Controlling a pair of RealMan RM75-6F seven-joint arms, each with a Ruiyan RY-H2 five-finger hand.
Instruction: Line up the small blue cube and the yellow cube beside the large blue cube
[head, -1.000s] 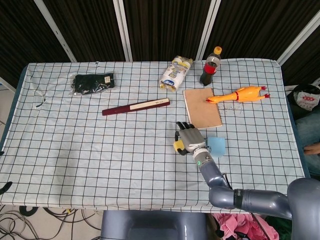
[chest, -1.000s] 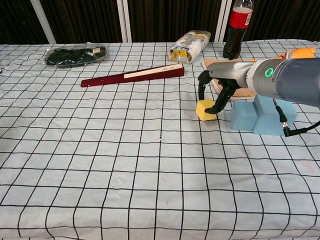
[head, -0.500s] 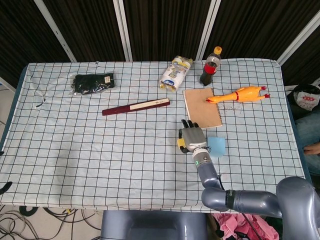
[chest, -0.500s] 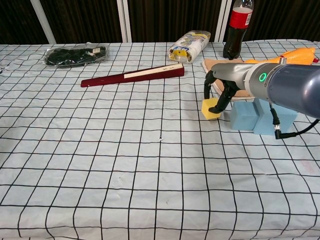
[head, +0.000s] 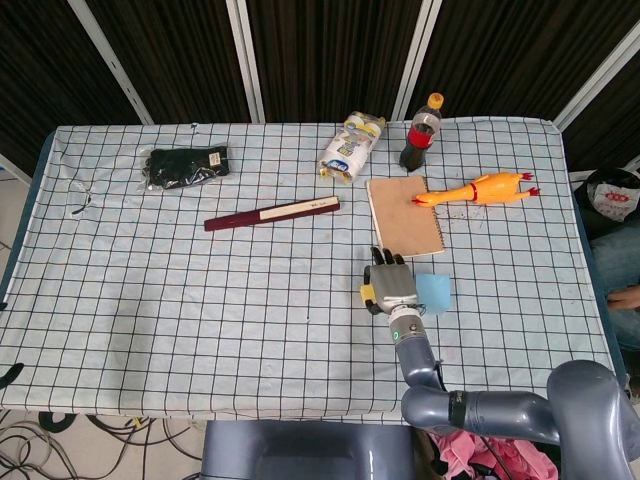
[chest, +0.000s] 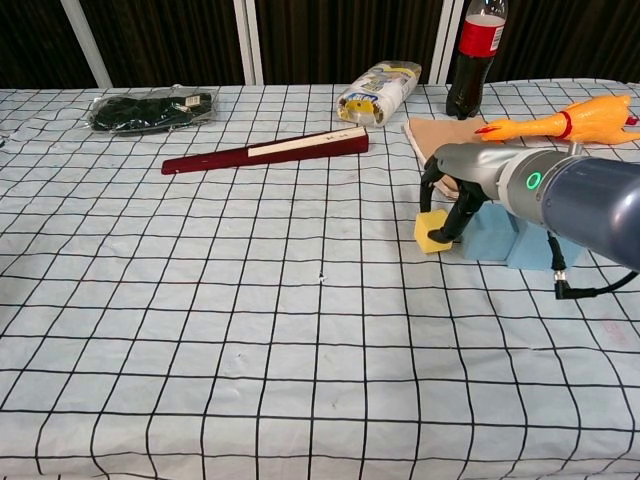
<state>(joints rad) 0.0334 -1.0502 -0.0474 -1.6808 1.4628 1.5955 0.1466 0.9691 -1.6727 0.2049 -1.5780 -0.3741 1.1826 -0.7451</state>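
Moved: your right hand (chest: 452, 203) has carried the yellow cube (chest: 432, 230) rightward since a second ago; it now sits just beside the small blue cube, and whether they touch is unclear.
Containers: cola bottle (head: 421, 132) stands capped near the table's far edge, dark liquid inside; a packet (head: 351, 146) lies left of it; a dark bagged item (head: 185, 165) lies toward the far left corner.
Edges and room: the checked table (head: 200, 300) has wide bare cloth along its left half and near edge; the cubes sit right of centre, nearer the near edge.
Other things: brown notebook (head: 403, 214), rubber chicken (head: 485, 189), dark red strip (head: 271, 213).
Right hand: your fingers curl down onto the yellow cube, gripping it.
Left hand: its black fingertips show at the head view's left edge.
Small blue cube: it sits just left of the large blue cube.
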